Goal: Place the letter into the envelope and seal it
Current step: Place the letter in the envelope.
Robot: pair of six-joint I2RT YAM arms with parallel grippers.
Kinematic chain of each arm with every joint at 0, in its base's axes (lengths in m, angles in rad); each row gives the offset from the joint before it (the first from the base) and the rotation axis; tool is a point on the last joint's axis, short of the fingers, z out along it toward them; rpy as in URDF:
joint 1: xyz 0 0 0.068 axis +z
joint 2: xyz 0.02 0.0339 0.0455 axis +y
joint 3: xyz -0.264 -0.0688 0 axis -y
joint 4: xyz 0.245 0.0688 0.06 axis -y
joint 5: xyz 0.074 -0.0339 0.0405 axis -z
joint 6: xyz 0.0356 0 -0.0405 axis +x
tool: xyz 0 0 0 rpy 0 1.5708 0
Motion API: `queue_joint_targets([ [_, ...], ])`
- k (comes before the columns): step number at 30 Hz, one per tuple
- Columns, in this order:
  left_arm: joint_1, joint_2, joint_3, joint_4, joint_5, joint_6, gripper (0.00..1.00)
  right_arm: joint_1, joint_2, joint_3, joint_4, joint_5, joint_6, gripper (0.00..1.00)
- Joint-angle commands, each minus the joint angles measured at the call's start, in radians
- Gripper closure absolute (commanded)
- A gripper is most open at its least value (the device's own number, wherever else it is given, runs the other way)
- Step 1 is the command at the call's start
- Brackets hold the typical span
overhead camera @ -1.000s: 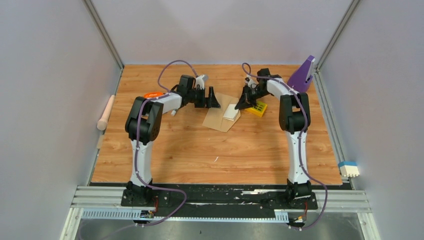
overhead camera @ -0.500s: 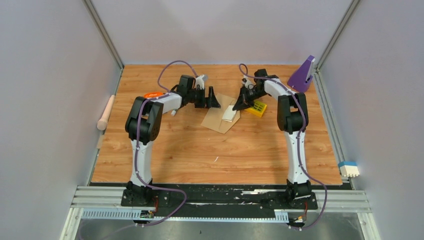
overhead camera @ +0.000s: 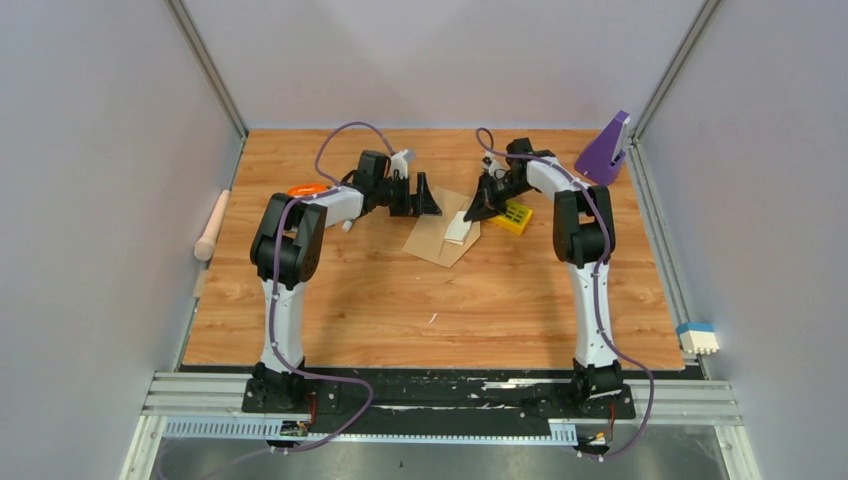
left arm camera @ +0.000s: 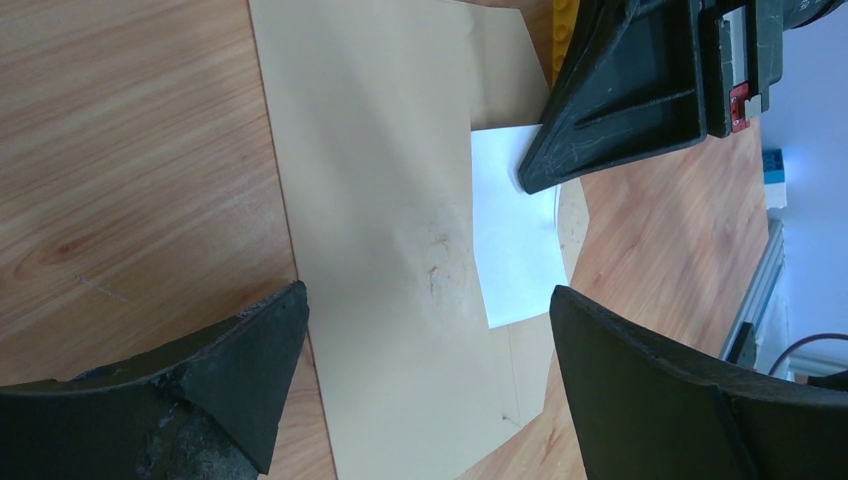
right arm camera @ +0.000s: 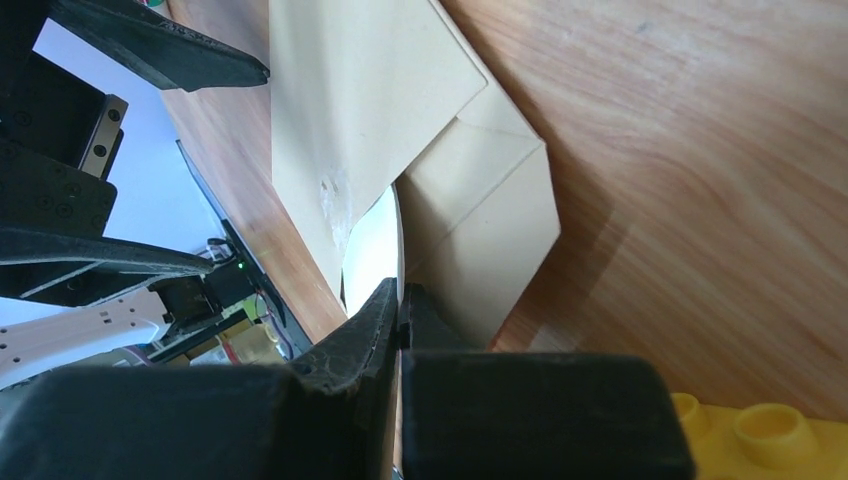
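The likeliest trouble from here is the letter buckling. It is thin paper, and the right tool has it by one edge only, so a push toward the pocket could fold or crease the sheet against the mouth instead of sliding it in. The envelope lies loose on the surface with nothing pressing it down. The same push could therefore shove the whole envelope toward the left arm, leaving the sheet no deeper. A third risk is the flap, which lies open under the tool's tips and could get caught or bent if the tool drives low. The yellow brick sits just beside the right tool and might be knocked by a wide swing.

The right tool is clenched, and in its own view the white sheet runs straight into the seam between its tips, so it appears to be pinching the letter's outer edge. The letter lies partly in the envelope. Its inner side is hidden under the tan front panel, and its outer part is exposed over the flap.

The left tool is released, spread wide and holding nothing. It hovers over the envelope's opposite side, its two tips standing to either side of the tan panel. Whether they touch the paper cannot be told. From above, the envelope lies between the two tools, toward the far middle of the surface.
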Motion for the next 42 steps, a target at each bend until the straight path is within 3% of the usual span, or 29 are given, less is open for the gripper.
queue_joint_targets([
  [1,0.001,0.011,-0.017,0.005,0.013,-0.02,0.0,0.029,0.009,0.04,0.02,0.03,0.012,1.0],
  [9,0.001,-0.006,-0.032,0.011,0.007,-0.033,0.0,0.04,-0.023,0.031,0.044,0.089,0.022,1.0],
  [18,0.001,-0.039,-0.039,-0.002,-0.004,-0.02,0.0,0.039,-0.089,0.015,0.057,0.118,0.013,0.76],
  [26,0.001,-0.056,-0.048,-0.014,-0.012,-0.004,0.0,0.042,-0.12,-0.021,0.055,0.145,-0.013,0.64],
  [42,0.019,-0.129,-0.058,-0.035,0.0,0.013,0.0,0.075,-0.124,-0.047,0.031,0.13,-0.034,0.58],
])
